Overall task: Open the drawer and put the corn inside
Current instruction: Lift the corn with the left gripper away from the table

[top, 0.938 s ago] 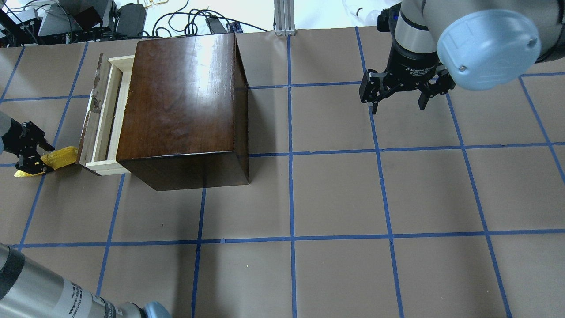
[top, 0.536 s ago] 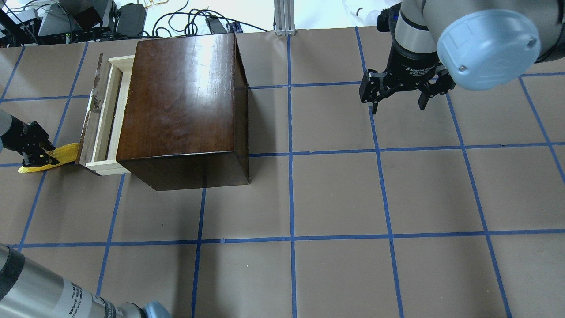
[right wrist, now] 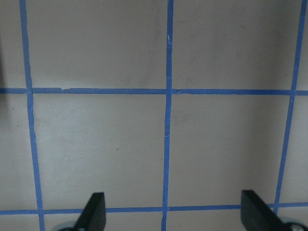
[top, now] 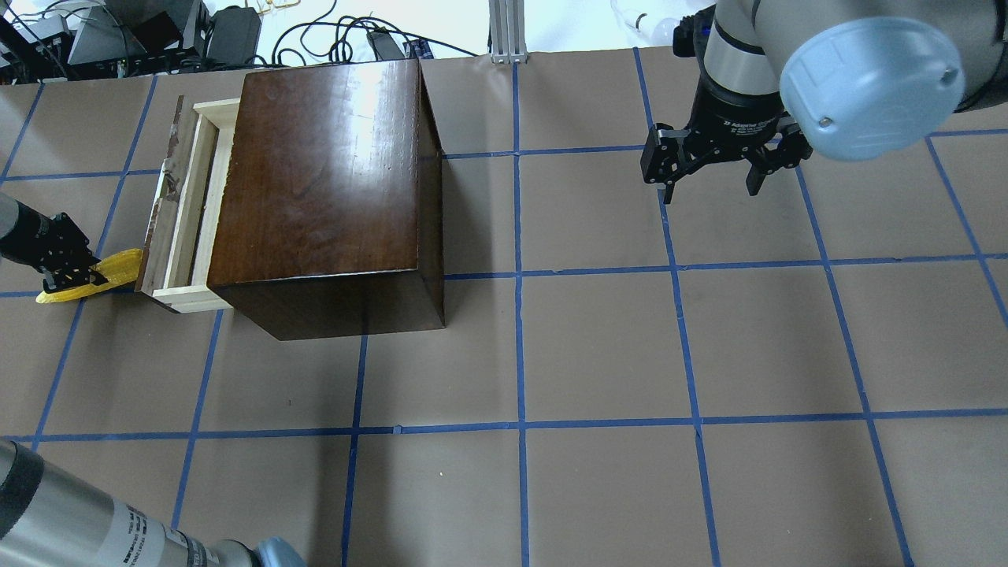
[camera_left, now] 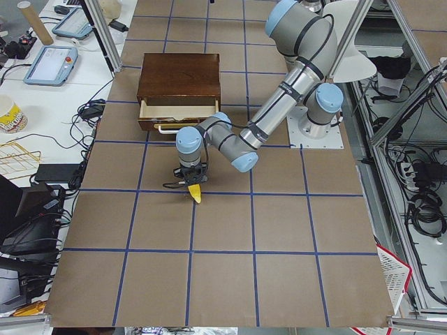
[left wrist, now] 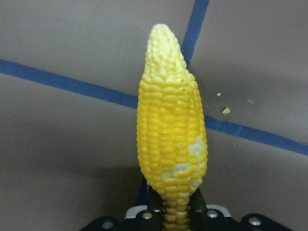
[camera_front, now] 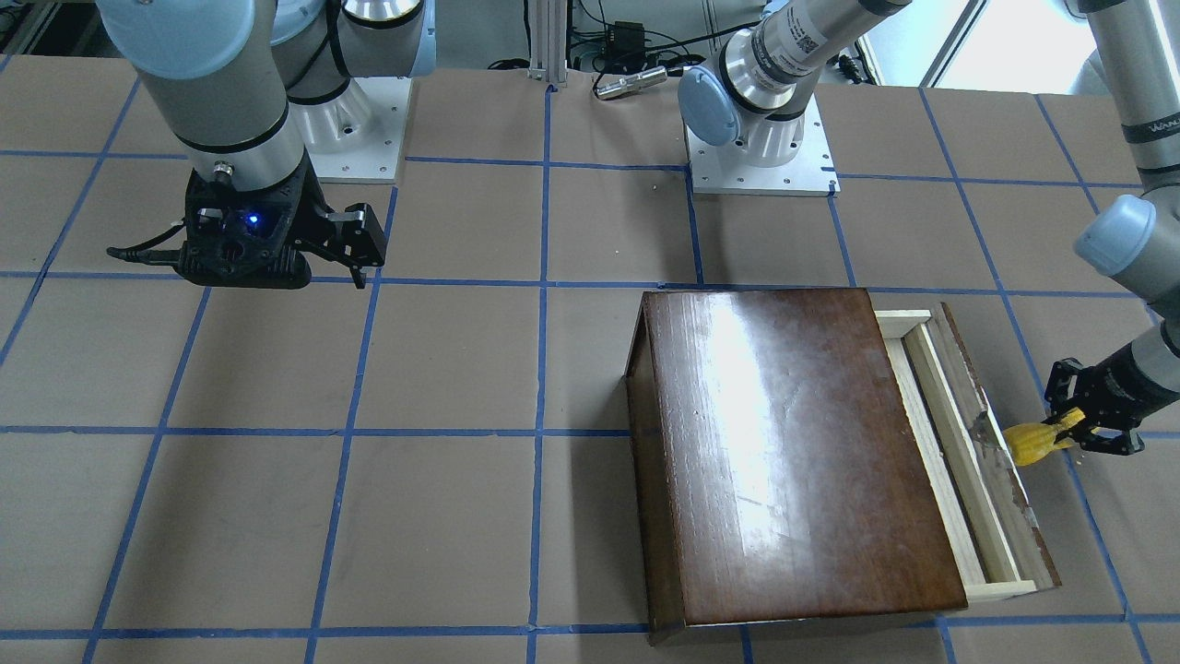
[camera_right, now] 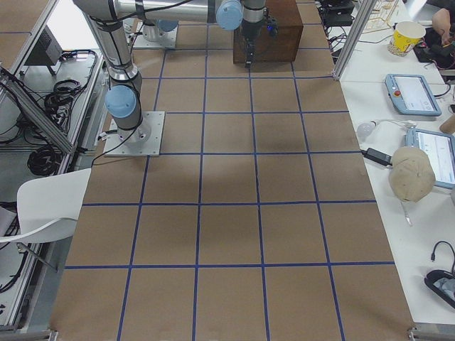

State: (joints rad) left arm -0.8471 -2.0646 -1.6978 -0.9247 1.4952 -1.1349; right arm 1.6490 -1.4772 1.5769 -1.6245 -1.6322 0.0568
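Note:
The drawer [top: 186, 206] is pulled partly out of the dark-brown box [top: 323, 181], and its pale wood tray [camera_front: 954, 461] shows no contents. My left gripper [top: 77, 276] is shut on the narrow stalk end of the yellow corn [top: 106, 270]. The corn is outside the drawer, just off the chipped front panel [camera_front: 991, 443]. In the left wrist view the corn [left wrist: 171, 130] points away from the gripper over the brown table. My right gripper [top: 710, 186] hangs open with nothing in it, far from the box, its fingers [right wrist: 94, 214] spread wide.
Brown paper with a blue tape grid [top: 520, 276] covers the table. Cables and equipment [top: 118, 35] lie beyond the far edge behind the box. The arm bases [camera_front: 761, 152] stand at the robot's side of the table.
My left gripper has shifted slightly toward the table's far side with the corn in it, staying close to the drawer front. The right arm and the drawer have not moved.

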